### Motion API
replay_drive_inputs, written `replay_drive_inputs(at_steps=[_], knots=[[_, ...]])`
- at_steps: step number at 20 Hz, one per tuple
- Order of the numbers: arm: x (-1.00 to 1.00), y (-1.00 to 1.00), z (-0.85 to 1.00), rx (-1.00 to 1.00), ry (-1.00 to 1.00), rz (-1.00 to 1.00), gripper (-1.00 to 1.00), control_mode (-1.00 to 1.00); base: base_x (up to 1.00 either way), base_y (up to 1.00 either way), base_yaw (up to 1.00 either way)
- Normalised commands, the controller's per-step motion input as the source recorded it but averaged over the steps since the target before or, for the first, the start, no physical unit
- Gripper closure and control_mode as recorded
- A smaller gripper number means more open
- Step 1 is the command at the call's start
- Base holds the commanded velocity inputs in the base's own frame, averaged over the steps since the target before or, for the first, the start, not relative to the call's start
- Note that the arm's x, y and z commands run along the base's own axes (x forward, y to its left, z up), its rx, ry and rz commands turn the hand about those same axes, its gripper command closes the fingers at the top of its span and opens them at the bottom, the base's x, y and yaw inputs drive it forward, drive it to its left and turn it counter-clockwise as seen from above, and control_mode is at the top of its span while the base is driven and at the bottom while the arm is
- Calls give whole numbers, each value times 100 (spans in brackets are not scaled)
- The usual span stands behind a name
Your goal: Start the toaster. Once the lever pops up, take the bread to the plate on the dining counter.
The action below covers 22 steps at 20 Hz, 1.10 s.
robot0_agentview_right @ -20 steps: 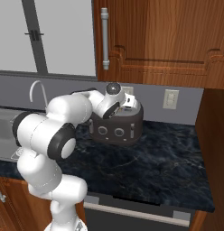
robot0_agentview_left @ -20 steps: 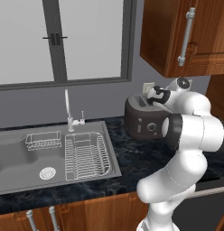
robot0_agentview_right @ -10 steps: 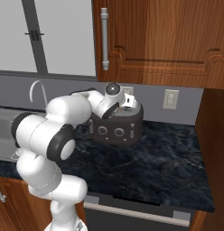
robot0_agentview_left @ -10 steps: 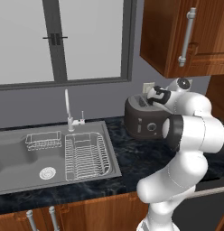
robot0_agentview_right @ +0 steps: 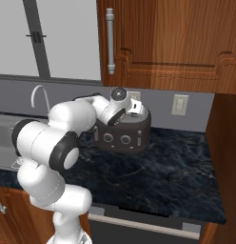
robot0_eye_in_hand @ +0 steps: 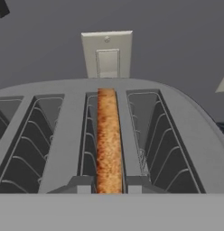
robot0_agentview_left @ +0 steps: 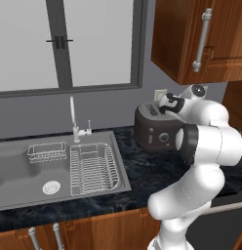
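Claw (robot0_eye_in_hand: pixel 109 184) seen closed on bread (robot0_eye_in_hand: pixel 108 140), fingertips pinching slice's near edge at bottom centre of hand view. Bread held upright in toaster (robot0_agentview_left: pixel 154 128) slot (third from left). Toasting judged done; lift-out and carry to plate remain.

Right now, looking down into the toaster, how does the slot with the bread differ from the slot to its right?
The third slot holds a browned tan bread slice standing on edge; the far-right slot holds nothing, only bare wire guides. The claw straddles the bread slot, not the right one. Both share the dark rounded toaster.
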Motion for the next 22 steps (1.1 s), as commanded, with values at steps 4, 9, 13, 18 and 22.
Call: replay_drive_inputs(at_steps=[4, 9, 13, 18, 22], knots=[[0, 0, 0, 0, 0, 0, 100, -100, 0, 0, 0], [0, 0, 0, 0, 0, 0, 100, -100, 0, 0, 0], [0, 0, 0, 0, 0, 0, 100, -100, 0, 0, 0], [0, 0, 0, 0, 0, 0, 100, -100, 0, 0, 0], [0, 0, 0, 0, 0, 0, 100, -100, 0, 0, 0]])
